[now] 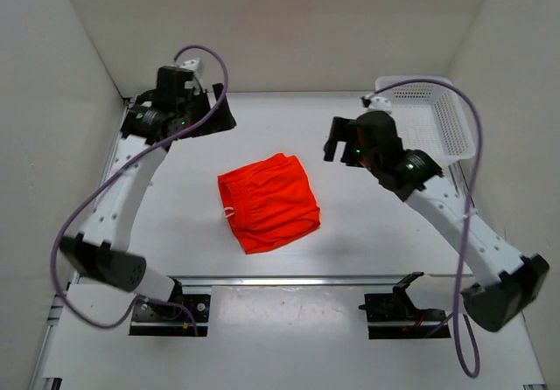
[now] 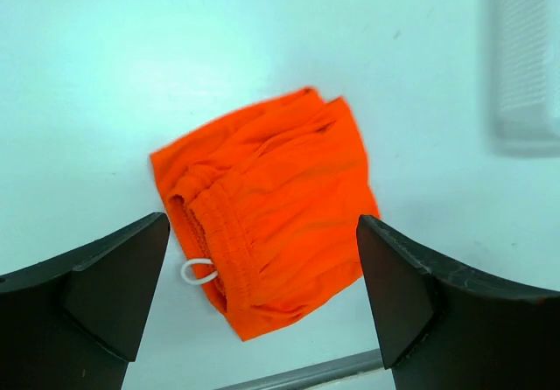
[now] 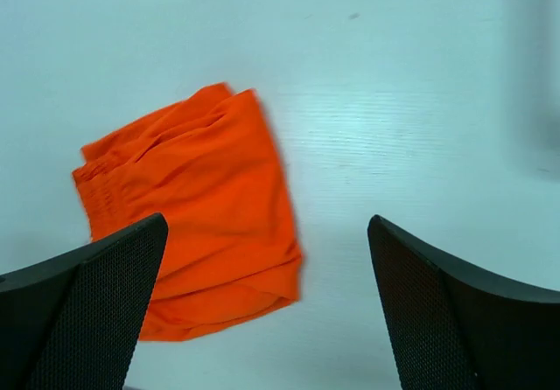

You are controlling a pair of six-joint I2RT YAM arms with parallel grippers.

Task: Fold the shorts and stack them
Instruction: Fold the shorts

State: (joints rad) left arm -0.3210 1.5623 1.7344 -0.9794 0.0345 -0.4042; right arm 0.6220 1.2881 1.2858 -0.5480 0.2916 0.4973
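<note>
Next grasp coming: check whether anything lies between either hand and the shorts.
Nothing visible does. The shorts lie alone on the table, left hand and right hand open beside them; the basket sits far right.

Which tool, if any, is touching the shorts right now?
Apart, both. The top view shows the left tool and right tool on either side of the folded shorts, with bare table between each and the cloth.

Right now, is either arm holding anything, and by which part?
Nothing: the fingers of the left gripper and right gripper stand open, clear of the folded shorts.
</note>
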